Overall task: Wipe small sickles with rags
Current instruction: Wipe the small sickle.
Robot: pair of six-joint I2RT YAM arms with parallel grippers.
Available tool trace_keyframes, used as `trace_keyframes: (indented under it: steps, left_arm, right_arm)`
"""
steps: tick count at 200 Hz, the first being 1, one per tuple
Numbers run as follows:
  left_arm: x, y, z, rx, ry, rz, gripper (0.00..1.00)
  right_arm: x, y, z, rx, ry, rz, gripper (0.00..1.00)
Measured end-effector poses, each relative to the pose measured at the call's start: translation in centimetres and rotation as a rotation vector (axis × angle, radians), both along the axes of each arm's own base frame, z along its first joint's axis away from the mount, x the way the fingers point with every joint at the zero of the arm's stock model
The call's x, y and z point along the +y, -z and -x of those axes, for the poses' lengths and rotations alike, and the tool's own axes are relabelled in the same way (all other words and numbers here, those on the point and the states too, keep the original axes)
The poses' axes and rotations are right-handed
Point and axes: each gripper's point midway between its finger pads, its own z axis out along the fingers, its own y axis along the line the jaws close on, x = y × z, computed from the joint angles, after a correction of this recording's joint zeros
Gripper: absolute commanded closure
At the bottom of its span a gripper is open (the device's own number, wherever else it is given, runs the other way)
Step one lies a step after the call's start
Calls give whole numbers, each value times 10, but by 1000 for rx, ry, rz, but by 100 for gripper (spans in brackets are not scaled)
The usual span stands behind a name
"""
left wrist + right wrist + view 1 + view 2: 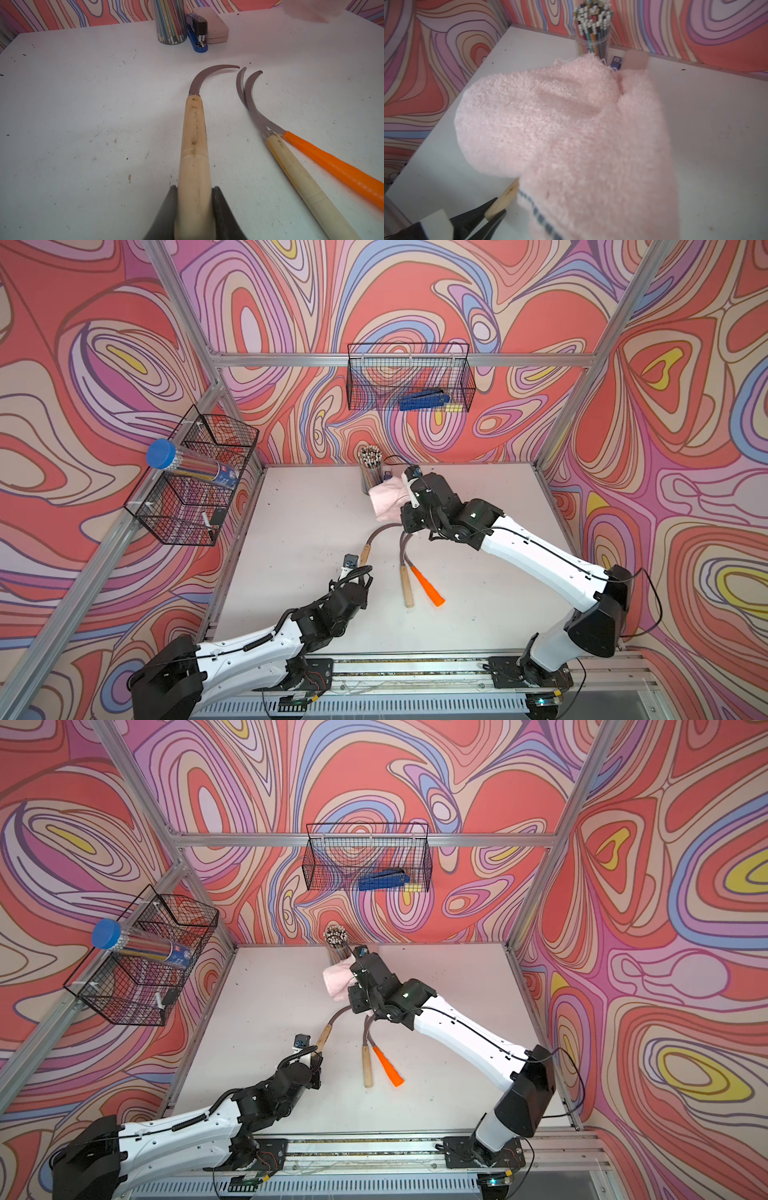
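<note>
Pinning the held sickle [193, 133] by its pale wooden handle, the left gripper [195, 190] has its jaws closed tight on either side of the wood, near the butt end. The whole curved blade [207, 72] therefore runs out ahead of the jaws, bare and reachable. The blade sits low over the table [83, 104]; cannot tell whether it touches. A grip that far back reads as deliberate: it steadies the tool and leaves the metal free for wiping. The right gripper [406, 517] has the rag [562, 128]. Its jaws are buried under pink pile in the right wrist view, but the cloth hangs from them clear of the table in both top views, so they are clamped on it. The loose bulk dangles ahead of the right jaws, near the held blade's tip, placed to come down on it by my reading. No wiping contact yet: the blade shows uncovered. The second wooden-handled sickle [301, 176] and the orange-handled sickle [336, 166] lie just to the right of the left jaws, blades crossed, touched by neither gripper, probably waiting their turn. The pencil cup [170, 22], blue stapler [197, 33] and pink case [214, 25] stand well ahead of the left jaws, beyond the blade tips.
</note>
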Motion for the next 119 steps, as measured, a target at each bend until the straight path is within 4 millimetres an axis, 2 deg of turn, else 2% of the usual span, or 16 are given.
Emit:
trace_keyframes:
  steps: [16, 37, 67, 99, 119]
  left_arm:
    - [3, 6, 1, -3, 8, -22, 100]
    - [4, 8, 1, -14, 12, -22, 100]
    - [-1, 7, 1, -30, 41, -12, 100]
    - [-5, -1, 1, -66, 67, 0, 100]
    - [-5, -10, 0, -94, 72, 13, 100]
  right_arm:
    - [17, 19, 5, 57, -46, -23, 100]
    - [28, 46, 6, 130, -79, -26, 100]
    - [47, 64, 16, 181, -135, -26, 100]
    - [95, 74, 50, 198, -247, -13, 100]
    - [111, 87, 74, 243, -303, -22, 100]
